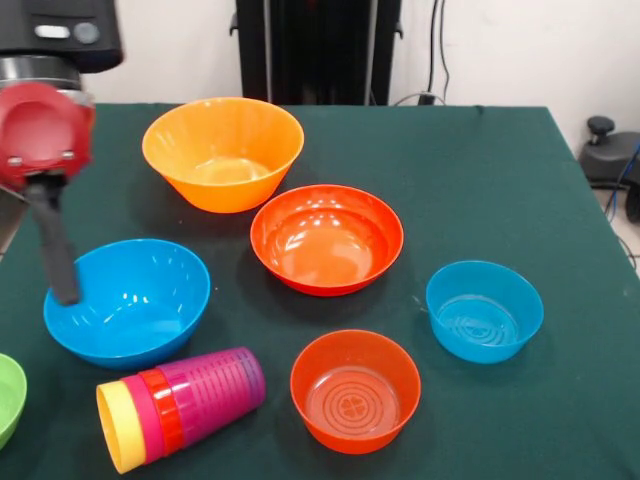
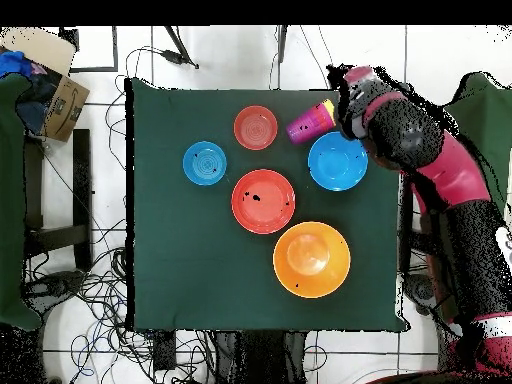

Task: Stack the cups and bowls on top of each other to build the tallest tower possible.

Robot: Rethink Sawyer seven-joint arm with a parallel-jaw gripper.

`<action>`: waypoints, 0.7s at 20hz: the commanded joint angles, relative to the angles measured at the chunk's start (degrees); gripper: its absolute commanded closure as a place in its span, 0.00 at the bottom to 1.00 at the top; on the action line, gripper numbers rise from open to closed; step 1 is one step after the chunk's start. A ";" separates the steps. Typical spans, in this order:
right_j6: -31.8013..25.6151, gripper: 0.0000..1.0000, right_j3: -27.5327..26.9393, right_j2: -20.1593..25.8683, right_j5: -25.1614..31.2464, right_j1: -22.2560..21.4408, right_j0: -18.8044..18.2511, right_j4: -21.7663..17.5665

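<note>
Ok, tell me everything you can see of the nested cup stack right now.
The nested cup stack lies on its side on the green tablecloth, not upright. It looks like glossy plastic: a purple cup outermost, with orange-red, crimson and yellow rims showing in turn at its open end, which faces the picture's left in the front view. It rests just in front of the large blue bowl, close to it or touching, and left of the small orange bowl. The tool is not holding it.

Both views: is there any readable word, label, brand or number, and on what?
None can be read.
Cardboard box: dark marks on its side, too blurred to read.
Small orange bowl and small blue bowl: moulded ring patterns on the bottoms, no letters.
Nested cups: faint ridges only.
</note>
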 commanded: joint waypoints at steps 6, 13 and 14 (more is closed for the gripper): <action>-10.71 0.00 7.11 9.86 -0.45 5.76 -1.95 -8.68; -11.24 0.00 8.16 14.25 -0.59 8.13 -4.59 -11.21; -11.35 0.00 8.60 15.02 -0.21 8.39 -5.10 -11.40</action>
